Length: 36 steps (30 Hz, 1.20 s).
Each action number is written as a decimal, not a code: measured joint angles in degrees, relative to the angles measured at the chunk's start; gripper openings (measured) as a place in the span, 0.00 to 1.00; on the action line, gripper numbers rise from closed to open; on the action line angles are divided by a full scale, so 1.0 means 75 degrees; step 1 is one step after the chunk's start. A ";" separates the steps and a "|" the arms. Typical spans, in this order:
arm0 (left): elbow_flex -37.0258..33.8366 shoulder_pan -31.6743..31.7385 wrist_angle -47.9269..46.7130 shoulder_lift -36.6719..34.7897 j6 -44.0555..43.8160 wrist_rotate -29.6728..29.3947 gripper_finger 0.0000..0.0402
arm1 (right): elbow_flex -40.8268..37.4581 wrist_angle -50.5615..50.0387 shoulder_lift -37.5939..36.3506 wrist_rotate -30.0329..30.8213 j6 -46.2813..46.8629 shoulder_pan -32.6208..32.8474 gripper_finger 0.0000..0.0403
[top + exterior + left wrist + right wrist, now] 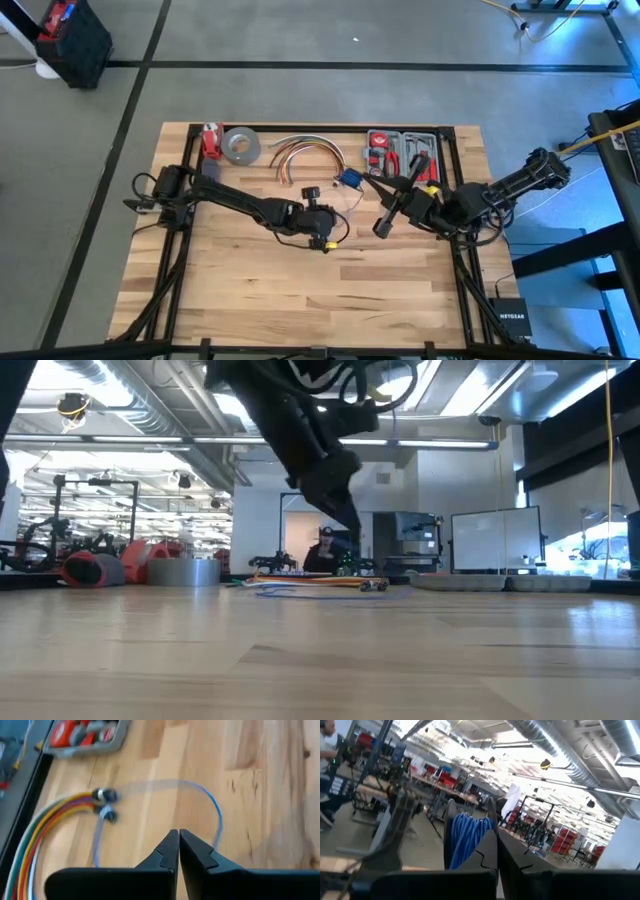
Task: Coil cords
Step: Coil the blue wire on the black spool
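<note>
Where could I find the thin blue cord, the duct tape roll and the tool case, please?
thin blue cord (216, 807), left wrist view, on its curved loop.
duct tape roll (241, 146), high view, on its grey ring.
tool case (400, 141), high view, on its tray rim.

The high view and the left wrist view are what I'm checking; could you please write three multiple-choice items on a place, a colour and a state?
1. Where is the tool case?
A. far edge, right part
B. near left corner
C. table centre

2. What colour is the tape roll?
A. grey
B. green
C. yellow

3. How is the left gripper?
A. wide open
B. shut
C. holding tape

Answers: 1 A, it lies along the far edge; 2 A, a grey ring; 3 B, the fingers meet above the thin blue cord.
</note>
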 joint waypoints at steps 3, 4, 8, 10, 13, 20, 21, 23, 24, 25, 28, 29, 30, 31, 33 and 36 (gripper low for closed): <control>0.0032 -0.0097 -0.0571 0.0145 -0.0181 -0.0005 0.02 | 0.0154 -0.0389 0.0037 0.0166 -0.0031 0.0030 0.00; 0.0015 -0.0146 -0.0679 0.0229 -0.0215 0.0010 0.03 | 0.0193 -0.0440 0.0033 0.0196 -0.0032 0.0022 0.00; 0.0027 -0.0346 -0.0750 0.0216 -0.0220 0.0036 0.12 | 0.0206 -0.0490 0.0023 0.0295 -0.0047 0.0028 0.00; 0.0037 -0.0457 -0.0753 0.0197 -0.0190 0.0065 0.18 | 0.0200 -0.0614 0.0032 0.0398 -0.0052 0.0028 0.00; 0.0042 -0.0620 -0.0796 0.0209 -0.0117 0.0109 0.28 | 0.0197 -0.0750 0.0032 0.0595 -0.0052 0.0024 0.00; 0.0398 -0.1024 -0.1224 -0.0806 -0.0417 0.0101 0.39 | 0.0185 -0.1274 -0.0036 0.0543 0.0277 0.0017 0.00; 0.0398 -0.1043 -0.1228 -0.0911 -0.0388 0.0104 0.39 | 0.0185 -0.1303 -0.0075 0.0531 0.0351 0.0016 0.00; 0.0378 -0.1023 -0.1455 -0.1100 -0.0221 0.0108 0.39 | 0.0184 -0.1489 -0.0185 0.0523 0.0512 0.0016 0.00; 0.0314 -0.0989 -0.1470 -0.1209 -0.0138 0.0103 0.39 | 0.0182 -0.1669 -0.0241 0.0523 0.0628 0.0013 0.00; 0.0208 -0.0951 -0.1349 -0.1332 0.0002 0.0101 0.39 | 0.0182 -0.1881 -0.0297 0.0517 0.0761 0.0013 0.00; -0.0274 -0.0708 -0.0345 -0.1664 0.0306 0.0198 0.39 | 0.0079 -0.2540 -0.0425 0.0340 0.1339 -0.0108 0.00; -0.0462 -0.0586 0.0048 -0.1761 0.0429 0.0411 0.39 | -0.0052 -0.2628 -0.0483 0.0207 0.1482 -0.0204 0.00; -0.0635 -0.0462 0.0476 -0.1853 0.0536 0.0693 0.39 | -0.0244 -0.2651 -0.0539 0.0111 0.1641 -0.0324 0.00; -0.0806 -0.0332 0.0926 -0.1939 0.0608 0.1048 0.39 | -0.0471 -0.2636 -0.0598 0.0007 0.1836 -0.0472 0.00; -0.1108 -0.0085 0.1981 -0.2059 0.0681 0.1725 0.39 | -0.0971 -0.2591 -0.0704 -0.0259 0.2198 -0.0847 0.00; -0.1360 0.0190 0.3240 -0.2082 0.0670 0.2728 0.38 | -0.1800 -0.2147 -0.0779 -0.0777 0.2674 -0.1364 0.00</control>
